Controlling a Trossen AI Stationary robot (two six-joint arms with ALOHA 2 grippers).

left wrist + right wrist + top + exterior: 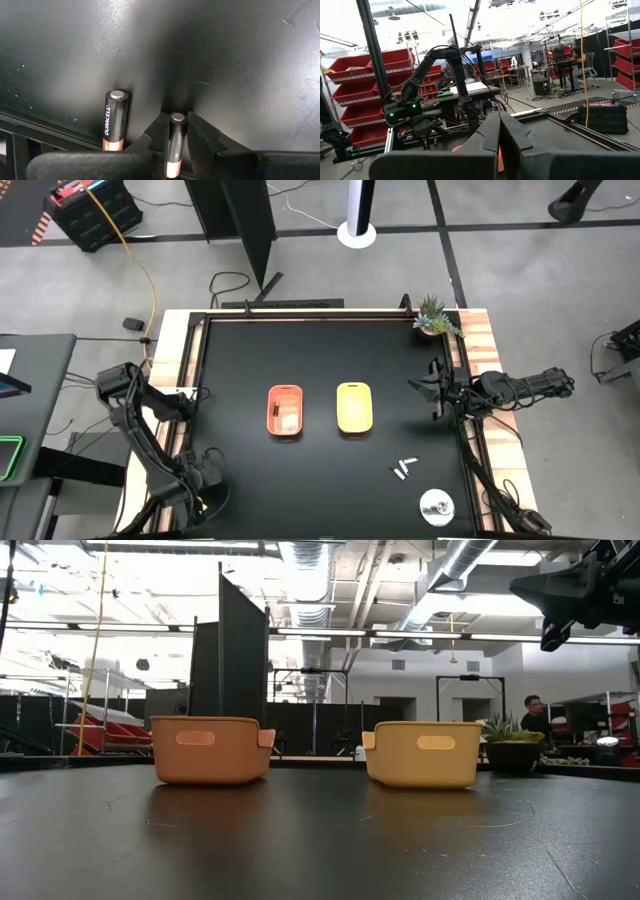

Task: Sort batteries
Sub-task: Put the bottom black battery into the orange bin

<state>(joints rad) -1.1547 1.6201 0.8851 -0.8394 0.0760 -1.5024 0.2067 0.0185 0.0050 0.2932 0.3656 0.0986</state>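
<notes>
My left gripper (208, 478) is low at the table's near left corner, shut on a black-and-copper battery (175, 142). A second black-and-copper battery (115, 120) stands upright on the black table right beside it. Three small whitish batteries (403, 470) lie on the table at the near right. An orange tray (285, 410), with small things inside, and a yellow tray (355, 407) stand mid-table. My right gripper (414, 385) hangs shut and empty above the table's right side, pointing left; it also shows in its wrist view (500, 131). My left gripper pinches the black-and-copper battery by its two long sides (172, 131), one finger (159, 134) on each side. The fingers reach across the upright battery, and its silver end cap (177, 118) faces up between the fingertips. Whether it is lifted off the table I cannot tell.
A round silvery disc (436, 505) lies at the near right corner. A small potted plant (434, 317) stands at the far right corner. The table's raised edge rail (45, 131) runs close behind the loose battery.
</notes>
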